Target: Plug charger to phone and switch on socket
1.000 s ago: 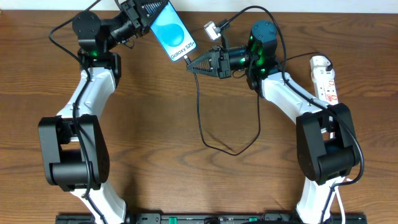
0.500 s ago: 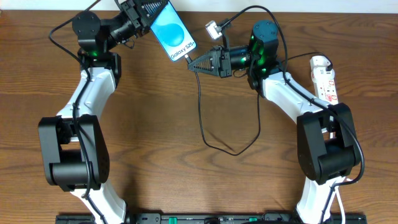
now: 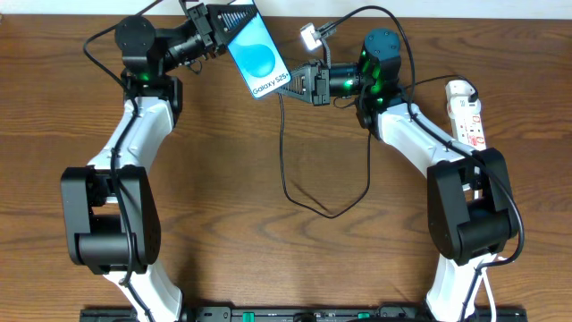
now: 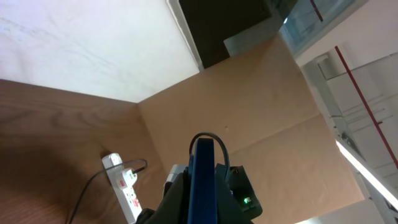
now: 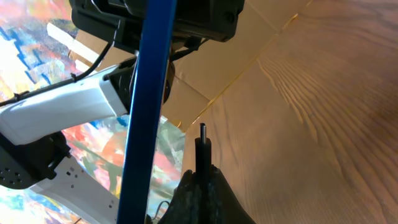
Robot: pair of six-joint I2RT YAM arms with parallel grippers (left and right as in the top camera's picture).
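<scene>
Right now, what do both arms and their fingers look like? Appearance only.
The left arm and right arm match: white shells on the long links, bulky black joint housings, and a green light glowing near each wrist. Thin black cables loop off the upper joints. The fingers are black and ribbed, tapering to a point.

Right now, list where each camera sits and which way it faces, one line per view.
Overhead: fixed above the table, looking straight down; both arms, phone, charger and socket show.
Left wrist: behind the left gripper, facing the socket; its fingers clamp the phone.
Right wrist: behind the right gripper, facing the left arm; its fingers pinch the charger plug, not yet in the phone.
Shared: both wrist views see the phone edge-on.
</scene>
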